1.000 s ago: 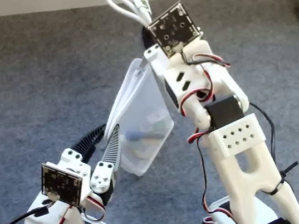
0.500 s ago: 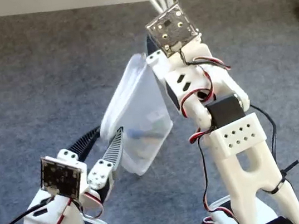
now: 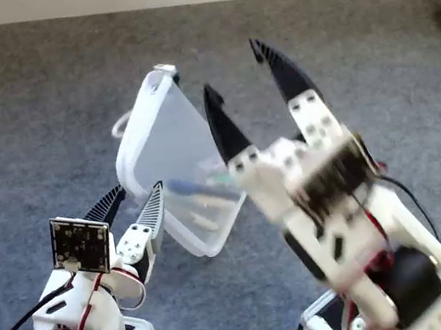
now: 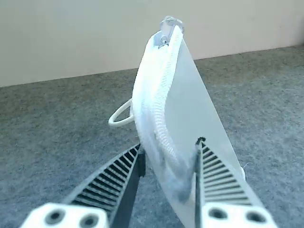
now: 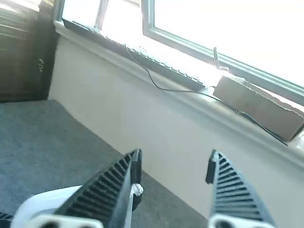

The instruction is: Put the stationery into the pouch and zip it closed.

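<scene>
At the pouch's upper end, my right gripper (image 3: 231, 68) has let go. A second ago it was up against the zip pull (image 3: 163, 70); now it is drawn back towards my base, jaws spread wide and pointing upward, with nothing between them. In its own wrist view the right gripper (image 5: 175, 154) faces the wall, well apart from the pouch.

My left gripper (image 3: 137, 192) is the only support now. Its fingers (image 4: 216, 175) are part open around the pouch (image 3: 173, 151) at the lower end of the zip edge, so the pouch stands tilted above the grey carpet (image 3: 27, 94). Since the release the pouch has swung over towards my left side, and its carry loop (image 3: 123, 125) hangs free.

Seen through the clear wall, the stationery (image 3: 203, 188) lies at the low end of the pouch. The pull sits at the far top end of the zip (image 4: 159, 109), which looks shut along its whole length. I judge the closing done; setting the pouch down seems to be all that remains.
</scene>
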Robot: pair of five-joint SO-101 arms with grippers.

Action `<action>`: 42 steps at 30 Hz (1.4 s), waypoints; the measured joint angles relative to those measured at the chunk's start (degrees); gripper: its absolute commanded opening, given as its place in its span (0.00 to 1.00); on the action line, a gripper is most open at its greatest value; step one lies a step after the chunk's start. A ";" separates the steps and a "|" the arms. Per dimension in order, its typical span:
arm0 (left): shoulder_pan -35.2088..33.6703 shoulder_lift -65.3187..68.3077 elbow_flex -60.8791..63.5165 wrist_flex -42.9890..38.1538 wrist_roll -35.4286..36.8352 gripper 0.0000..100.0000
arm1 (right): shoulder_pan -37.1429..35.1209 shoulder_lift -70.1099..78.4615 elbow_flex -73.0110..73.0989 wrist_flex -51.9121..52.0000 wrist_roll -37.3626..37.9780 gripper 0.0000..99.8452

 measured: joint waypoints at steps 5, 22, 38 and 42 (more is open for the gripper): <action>-3.96 0.09 0.00 0.00 0.00 0.17 | -1.76 -4.75 0.00 5.63 0.00 0.22; -7.91 0.00 -7.30 5.71 0.00 0.02 | 9.93 -32.09 25.67 16.53 0.09 0.04; -7.82 0.18 11.43 5.80 -11.87 0.03 | 14.86 -40.18 57.67 16.53 -0.26 0.04; -7.82 0.18 20.40 0.79 -11.96 0.03 | 14.95 -40.18 63.56 16.53 -8.18 0.04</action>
